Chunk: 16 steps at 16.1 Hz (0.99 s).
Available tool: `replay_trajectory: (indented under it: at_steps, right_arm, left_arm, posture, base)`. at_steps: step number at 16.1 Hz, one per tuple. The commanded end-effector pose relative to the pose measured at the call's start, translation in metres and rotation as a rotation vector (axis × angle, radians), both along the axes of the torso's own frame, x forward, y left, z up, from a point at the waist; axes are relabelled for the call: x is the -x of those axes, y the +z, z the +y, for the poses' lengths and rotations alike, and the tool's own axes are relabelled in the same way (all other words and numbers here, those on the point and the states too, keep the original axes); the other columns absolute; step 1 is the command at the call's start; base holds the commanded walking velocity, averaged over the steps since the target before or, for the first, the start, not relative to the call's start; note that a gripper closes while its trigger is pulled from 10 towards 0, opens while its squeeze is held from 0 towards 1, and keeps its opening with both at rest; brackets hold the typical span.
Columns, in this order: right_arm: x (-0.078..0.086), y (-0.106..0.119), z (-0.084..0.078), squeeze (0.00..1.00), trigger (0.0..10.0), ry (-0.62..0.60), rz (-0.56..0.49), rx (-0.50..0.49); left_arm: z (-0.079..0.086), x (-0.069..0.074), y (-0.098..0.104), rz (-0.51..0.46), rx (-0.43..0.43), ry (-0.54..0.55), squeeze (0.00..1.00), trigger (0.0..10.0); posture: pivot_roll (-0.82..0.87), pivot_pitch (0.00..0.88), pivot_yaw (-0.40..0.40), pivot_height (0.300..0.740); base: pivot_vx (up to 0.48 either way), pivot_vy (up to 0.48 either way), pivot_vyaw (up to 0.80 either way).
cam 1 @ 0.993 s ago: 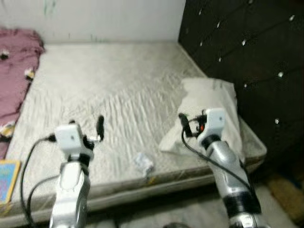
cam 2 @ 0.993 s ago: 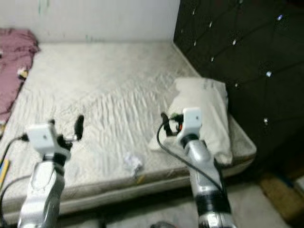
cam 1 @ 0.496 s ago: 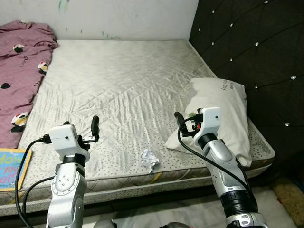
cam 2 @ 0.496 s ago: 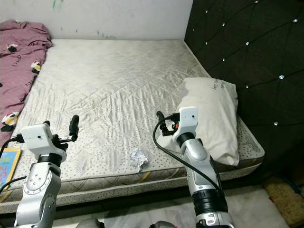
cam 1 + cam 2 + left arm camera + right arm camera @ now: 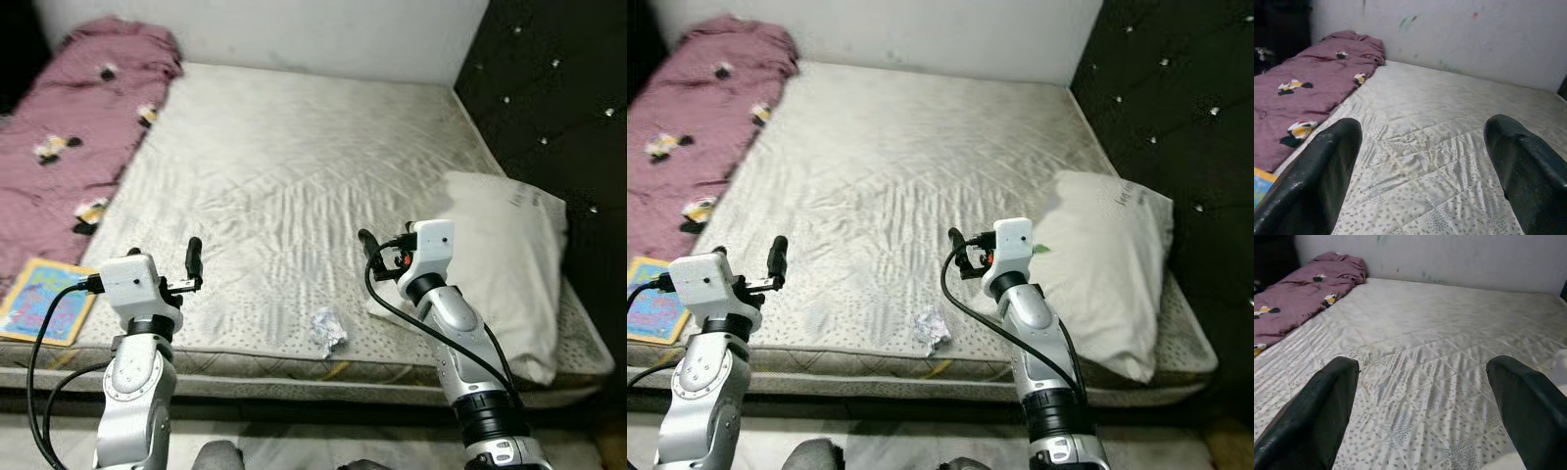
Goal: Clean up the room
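Left gripper (image 5: 1420, 171): raised over the near left part of the mattress (image 5: 294, 166). In the left wrist view its two black fingers (image 5: 1312, 181) stand wide apart with nothing between them; they touch nothing.

Right gripper (image 5: 1425, 406): raised over the near right part of the mattress, just left of the pillow (image 5: 514, 264). In the right wrist view its fingers (image 5: 1317, 411) are likewise spread wide, empty, and clear of the mattress surface.

Crumpled paper wad (image 5: 329, 329): lies on the mattress close to the near edge, between the two arms and nearer the right one. Neither gripper is in contact with it.

Pillow: white, lying along the right side of the mattress beside the black tufted headboard (image 5: 549, 88), its near end reaching toward the near right corner.

Maroon blanket (image 5: 73, 127): patterned, spread along the far left side of the bed, reaching the far wall (image 5: 294, 34).

Colourful book (image 5: 44, 299): lies flat at the near left, on the mattress by its near edge, below the blanket.

Mattress: bare, quilted, pale grey.
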State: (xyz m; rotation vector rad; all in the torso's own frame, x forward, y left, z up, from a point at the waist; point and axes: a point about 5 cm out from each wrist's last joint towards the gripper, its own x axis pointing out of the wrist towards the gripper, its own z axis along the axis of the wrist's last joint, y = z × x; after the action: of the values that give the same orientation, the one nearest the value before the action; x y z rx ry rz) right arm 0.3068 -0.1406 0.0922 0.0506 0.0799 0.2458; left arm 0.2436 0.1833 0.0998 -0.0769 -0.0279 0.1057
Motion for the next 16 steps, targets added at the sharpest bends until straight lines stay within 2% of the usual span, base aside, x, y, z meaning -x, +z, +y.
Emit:
replay_trajectory:
  at_steps: [1, 6, 12, 15, 16]
  right_arm:
    - [-0.001, 0.003, -0.004, 0.0, 10.0, -0.013, -0.006, 0.003]
    - [-0.001, 0.003, -0.005, 0.0, 10.0, -0.022, -0.008, -0.008]
    - [-0.001, 0.006, -0.006, 0.0, 10.0, -0.048, -0.015, -0.006]
    - [0.006, 0.01, -0.016, 0.0, 10.0, -0.075, -0.018, 0.018]
    - [0.016, 0.011, -0.025, 0.0, 10.0, -0.076, -0.024, 0.043]
  left_arm:
    - [-0.003, -0.001, 0.007, -0.025, -0.016, -0.007, 0.0, 10.0]
    - [-0.005, -0.003, 0.011, -0.021, -0.039, -0.006, 0.0, 10.0]
    - [-0.003, -0.003, 0.003, 0.014, -0.014, 0.009, 0.0, 10.0]
    - [-0.002, 0.002, 0.007, -0.005, -0.048, 0.004, 0.0, 10.0]
    - [0.0, 0.01, 0.008, 0.0, -0.05, 0.006, 0.0, 10.0]
  posture:
    - [0.0, 0.0, -0.088, 0.74]
    - [0.0, 0.0, -0.087, 0.74]
    - [-0.01, 0.0, -0.084, 0.74]
    - [0.0, 0.0, -0.081, 0.74]
    - [-0.01, 0.0, -0.076, 0.74]
  base:
    - [0.0, 0.0, 0.0]
    - [0.0, 0.0, 0.0]
    - [0.0, 0.0, 0.0]
    - [0.0, 0.0, 0.0]
    - [0.0, 0.0, 0.0]
